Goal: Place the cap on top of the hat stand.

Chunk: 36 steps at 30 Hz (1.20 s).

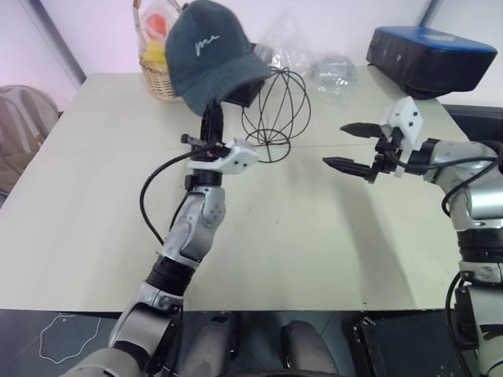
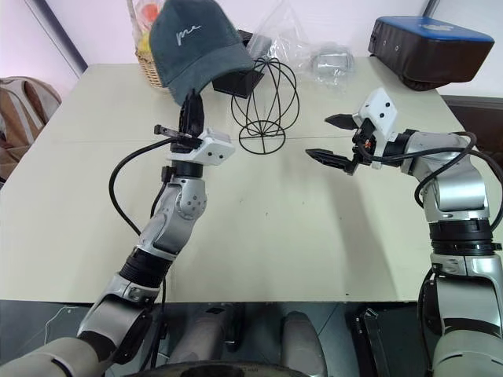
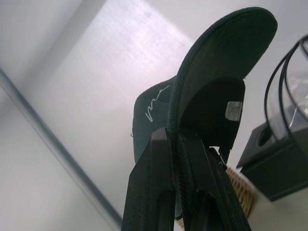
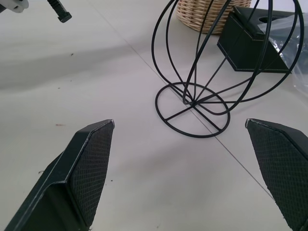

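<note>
The dark teal-grey cap [image 1: 208, 51] with white cursive stitching hangs in the air, its brim pinched by my left gripper [image 1: 212, 118], which is shut on it and points upward. In the left wrist view the brim [image 3: 211, 62] rises from between the black fingers [image 3: 154, 187]. The hat stand [image 1: 277, 110], a black wire globe on a ring base, stands on the table just right of the cap, partly behind it. My right gripper [image 1: 350, 145] is open, right of the stand and facing it, its fingers [image 4: 89, 163] wide apart with nothing between them.
A wicker basket [image 1: 159, 75] with bright items sits at the table's far edge behind the cap. A black tissue box [image 4: 250, 43] and clear plastic wrapping [image 1: 314, 55] lie behind the stand. A dark blue device [image 1: 431, 56] sits at the far right corner.
</note>
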### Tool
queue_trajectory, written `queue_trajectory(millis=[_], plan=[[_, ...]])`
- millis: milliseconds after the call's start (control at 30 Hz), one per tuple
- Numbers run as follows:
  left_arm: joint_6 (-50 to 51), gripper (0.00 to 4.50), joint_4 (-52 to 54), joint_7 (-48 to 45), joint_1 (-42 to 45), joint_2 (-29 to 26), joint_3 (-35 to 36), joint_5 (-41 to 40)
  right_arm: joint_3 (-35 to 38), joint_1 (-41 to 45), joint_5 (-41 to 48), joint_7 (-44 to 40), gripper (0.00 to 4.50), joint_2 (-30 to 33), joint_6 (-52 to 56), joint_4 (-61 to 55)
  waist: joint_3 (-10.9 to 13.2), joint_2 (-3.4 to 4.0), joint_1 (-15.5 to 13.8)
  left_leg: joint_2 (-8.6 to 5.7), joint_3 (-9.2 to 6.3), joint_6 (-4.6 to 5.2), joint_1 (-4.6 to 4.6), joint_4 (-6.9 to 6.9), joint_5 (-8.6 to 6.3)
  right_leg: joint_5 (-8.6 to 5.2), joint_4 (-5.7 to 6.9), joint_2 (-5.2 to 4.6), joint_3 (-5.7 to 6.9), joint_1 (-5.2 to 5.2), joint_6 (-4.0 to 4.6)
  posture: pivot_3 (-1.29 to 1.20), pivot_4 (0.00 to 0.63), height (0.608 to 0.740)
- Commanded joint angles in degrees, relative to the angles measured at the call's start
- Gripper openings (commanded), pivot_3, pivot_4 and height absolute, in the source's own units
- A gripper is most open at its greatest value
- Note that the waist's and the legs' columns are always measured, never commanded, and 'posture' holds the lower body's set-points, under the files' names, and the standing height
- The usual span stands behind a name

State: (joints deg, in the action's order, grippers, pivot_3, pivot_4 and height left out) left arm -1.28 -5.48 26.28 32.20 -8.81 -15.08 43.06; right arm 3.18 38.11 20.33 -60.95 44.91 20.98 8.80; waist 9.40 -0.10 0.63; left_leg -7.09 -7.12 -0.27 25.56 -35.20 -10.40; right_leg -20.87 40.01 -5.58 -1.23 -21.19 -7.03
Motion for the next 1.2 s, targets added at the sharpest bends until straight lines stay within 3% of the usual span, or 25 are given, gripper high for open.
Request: queue_trajectory(millis=[33,367,1200], plan=[[-4.4,0.18,0.5,-0.2,3.1,-0.5,-0.5,-0.8,1.9,0.3,0.5,0.5,4.50,0.8,0.1,-2.3,0.0,0.00,0.0,0.00,0.00,0.00,0.00,0.00,0.00,0.00,0.00,0.00,0.00,0.00,0.00,0.00,0.150,0.740],[-11.9,0.18,-3.0,-3.6,6.3,-1.2,-1.8,-2.4,1.9,0.6,0.7,0.9,4.50,0.6,0.4,-2.7,0.0,-0.01,-0.1,-0.01,0.01,-0.01,0.00,-0.01,0.01,0.00,0.00,0.00,0.00,0.02,0.00,0.00,0.150,0.740],[-25.7,0.18,-7.8,-14.2,1.9,-9.6,-4.2,-3.7,3.3,-1.3,1.1,1.0,4.50,1.6,0.5,-3.5,0.0,0.00,0.0,-0.01,0.01,-0.01,0.00,-0.01,0.02,0.00,0.00,-0.01,-0.01,0.00,0.00,0.00,0.150,0.740]])
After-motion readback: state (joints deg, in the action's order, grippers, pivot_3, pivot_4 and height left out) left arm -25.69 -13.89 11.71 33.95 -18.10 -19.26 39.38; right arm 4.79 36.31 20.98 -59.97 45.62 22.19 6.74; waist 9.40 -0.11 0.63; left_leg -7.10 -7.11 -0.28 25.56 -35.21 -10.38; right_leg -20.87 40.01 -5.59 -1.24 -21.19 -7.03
